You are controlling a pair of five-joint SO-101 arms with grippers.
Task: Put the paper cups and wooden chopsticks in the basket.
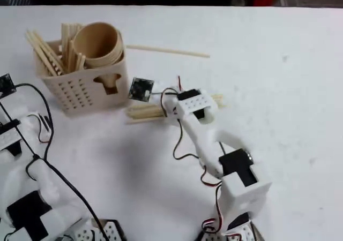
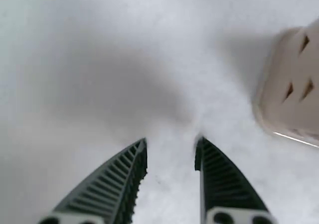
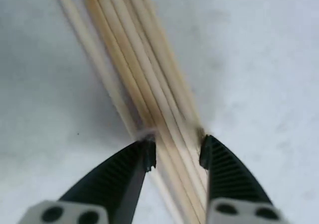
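White table [image 1: 278,91] fills the scene, with a dark strip of room behind it. At its far left stands the basket [image 1: 86,88], perforated, already holding stacked cups [image 1: 99,43] and a fan of sticks [image 1: 45,53] leaning in one corner. One lone chopstick [image 1: 166,51] lies flat on the table, running out from the basket's far side.

Near the basket's front corner a bundle [image 1: 144,112] of chopsticks lies flat on the table, and the right gripper [image 3: 177,147] sits directly over it. Seen from its wrist, the two jaws stand astride the bundle with their tips against the outer sticks, so I take it as clamped on them. One pale stick seems to run outside a jaw and may not come along. The left gripper [image 2: 170,144] hangs over bare table near the basket wall, its jaws a little apart with nothing between them.

Those sticks look light, stiff, smooth and round. I'd expect them to roll and slide past one another, and to fan out if pinched near an end. The place to hold is across the bundle near its middle, squeezed firmly, since wood like this will not crush. To go in beside the cups, the bundle probably needs tipping so that one end drops in first. The cups themselves look thin-walled and easily dented.
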